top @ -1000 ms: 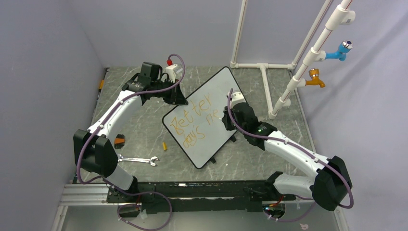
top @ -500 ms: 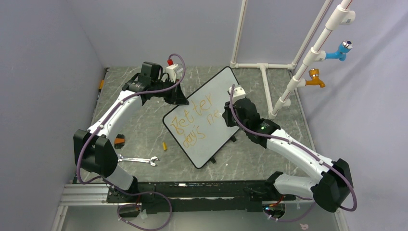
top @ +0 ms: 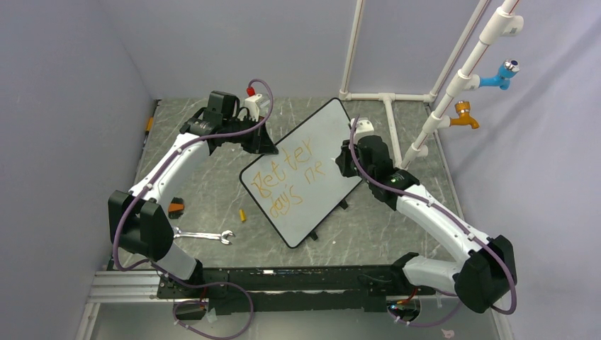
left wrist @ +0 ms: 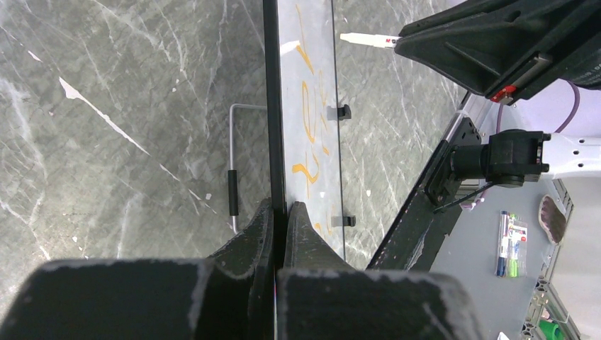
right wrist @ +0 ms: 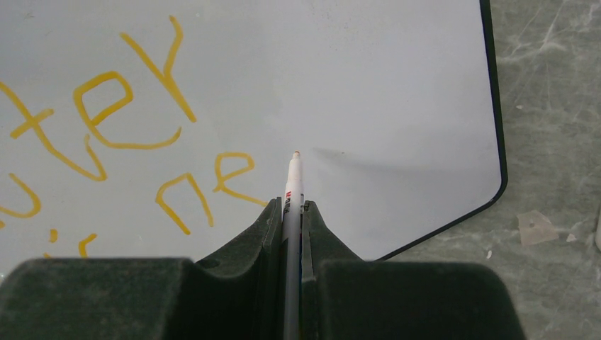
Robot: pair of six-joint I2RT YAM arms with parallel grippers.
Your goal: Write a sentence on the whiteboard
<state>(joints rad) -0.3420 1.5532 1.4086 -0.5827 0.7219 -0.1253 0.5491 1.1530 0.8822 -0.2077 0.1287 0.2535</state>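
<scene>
While the whiteboard [top: 320, 127] sits diagonally at centre frame on the grey marbled table [top: 212, 198], the left gripper [top: 264, 146] is clamped tight on its upper-left edge. The right gripper [top: 345, 159], at the board's right side, is pinched around a white marker [right wrist: 293, 188]. The orange sentence [top: 290, 177] reads "Better days ne" — pen tip just right of that "e". Lower left — a wrench [top: 204, 236].
</scene>
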